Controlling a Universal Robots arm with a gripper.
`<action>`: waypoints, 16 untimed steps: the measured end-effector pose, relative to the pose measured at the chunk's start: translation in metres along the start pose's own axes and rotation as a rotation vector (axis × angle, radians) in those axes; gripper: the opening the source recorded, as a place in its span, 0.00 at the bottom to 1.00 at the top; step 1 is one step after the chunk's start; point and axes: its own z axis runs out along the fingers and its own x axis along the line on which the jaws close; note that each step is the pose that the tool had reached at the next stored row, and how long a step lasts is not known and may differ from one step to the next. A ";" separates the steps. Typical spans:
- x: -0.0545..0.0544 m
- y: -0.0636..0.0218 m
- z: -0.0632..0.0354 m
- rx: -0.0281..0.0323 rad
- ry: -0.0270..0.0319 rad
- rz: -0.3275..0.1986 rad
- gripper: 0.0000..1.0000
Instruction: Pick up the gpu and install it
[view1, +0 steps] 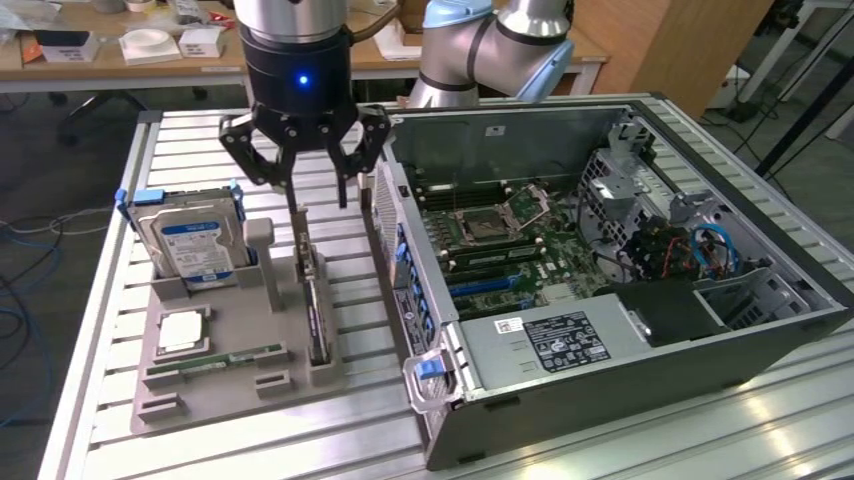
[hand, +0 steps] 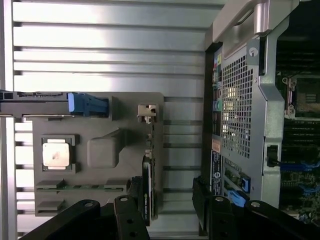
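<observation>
The gripper (view1: 311, 190) was held spread and empty above the gpu (view1: 315, 310); approach was judged underway, a squared straddle being required.

Flat on ribbed aluminium worktop (hand: 100, 45): grey plastic holder tray (hand: 125, 115). On edge along its side nearest the perforated grey metal computer case (hand: 240, 115): thin green-and-dark gpu (hand: 147, 185). Spread wide, card's end between black fingers (hand: 127, 215): gripper (hand: 165, 202). Toward the tray's opposite edge: square silver processor chip (hand: 55, 153), narrow green memory stick (hand: 82, 187).
</observation>
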 end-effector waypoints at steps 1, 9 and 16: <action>0.000 -0.0001 0.0007 0.0000 0.0001 0.000 0.53; 0.000 -0.0034 0.0075 0.0001 0.0000 0.000 0.53; 0.001 -0.0056 0.0136 0.0000 -0.0001 0.000 0.53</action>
